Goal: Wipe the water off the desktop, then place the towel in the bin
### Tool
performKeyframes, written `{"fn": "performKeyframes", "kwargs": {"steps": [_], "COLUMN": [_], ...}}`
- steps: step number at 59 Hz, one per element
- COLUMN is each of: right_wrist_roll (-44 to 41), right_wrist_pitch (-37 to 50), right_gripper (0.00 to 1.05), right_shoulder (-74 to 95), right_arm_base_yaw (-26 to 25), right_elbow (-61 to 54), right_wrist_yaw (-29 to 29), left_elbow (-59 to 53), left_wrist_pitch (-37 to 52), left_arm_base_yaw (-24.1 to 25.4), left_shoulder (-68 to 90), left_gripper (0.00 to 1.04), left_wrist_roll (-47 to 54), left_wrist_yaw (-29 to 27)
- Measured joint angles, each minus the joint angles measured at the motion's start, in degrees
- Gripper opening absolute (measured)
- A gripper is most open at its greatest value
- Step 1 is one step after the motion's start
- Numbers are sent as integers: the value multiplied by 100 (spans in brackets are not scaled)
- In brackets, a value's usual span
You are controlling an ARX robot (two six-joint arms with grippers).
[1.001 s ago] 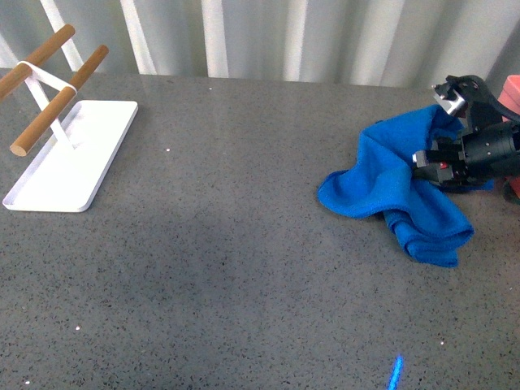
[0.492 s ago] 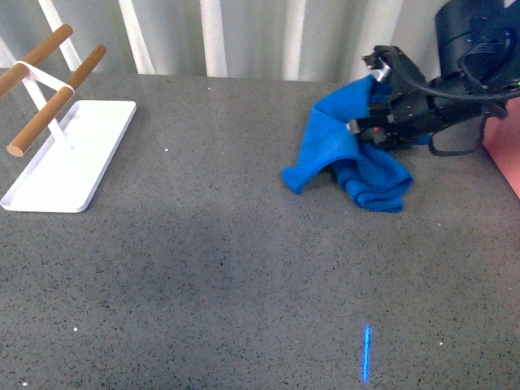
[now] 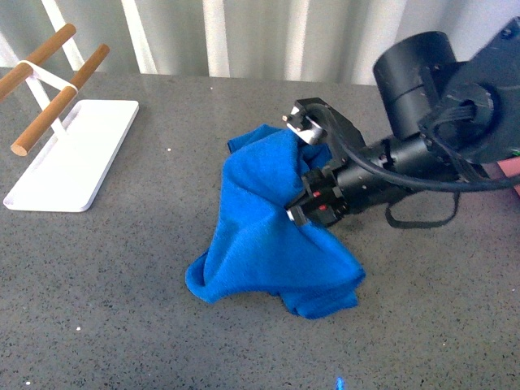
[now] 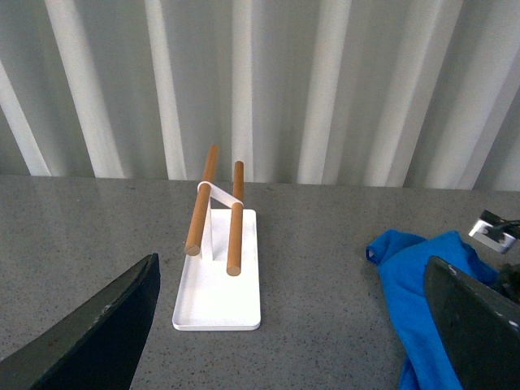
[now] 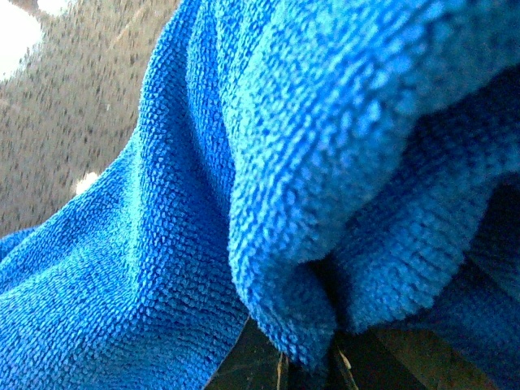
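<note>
**While Pinched by the Right Fingers, the Towel Is Draped on the Tabletop**

Where the right arm is extended in from the right of the front view, the towel (image 3: 260, 236) is clamped between the right fingers (image 3: 317, 197), which are closed on a bunched fold near its upper edge. From that fold the blue cloth is draped downward and is spread in loose folds on the tabletop (image 3: 122, 284), roughly at the middle of the surface. The right wrist view is filled almost wholly by the cloth's fluffy pile, with a patch of speckled grey seen in one corner. The left fingers (image 4: 97, 333) are held wide apart above the surface, and nothing is gripped between them. A white tray (image 3: 73, 154) fitted with wooden rods (image 3: 57, 97) is set at the far left, well apart from the towel. Only a thin pink sliver of the bin (image 3: 512, 168) is seen at the right edge, behind the arm.
</note>
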Motion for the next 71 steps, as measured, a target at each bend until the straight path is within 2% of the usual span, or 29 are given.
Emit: {"fn": "performKeyframes", "kwargs": {"steps": [25,35,43,56,71], "right_wrist_roll": [-802,-1266,-1711,-2065,-2151], "right_wrist_pitch": [214,109,-284,-479,-597], "right_gripper": [3,3,3,3,3], "right_shoulder": [-1508,-2186,-2310,-2142,-1843], "right_arm_base_yaw": [-566,-1189,-2006,-2699,-2968], "right_elbow": [-2179,-2844,-2870,-2498,-1823], "right_wrist_yaw": [-111,-162,-149,-39,24], "left_elbow": [0,0,0,0,0], "left_wrist_pitch": [0,0,0,0,0], "left_arm_base_yaw": [2,2,0,2,2], "left_shoulder": [0,0,0,0,0], "left_gripper": [98,98,98,98,98], "left_wrist_roll": [0,0,0,0,0], "left_wrist_yaw": [0,0,0,2,2]}}
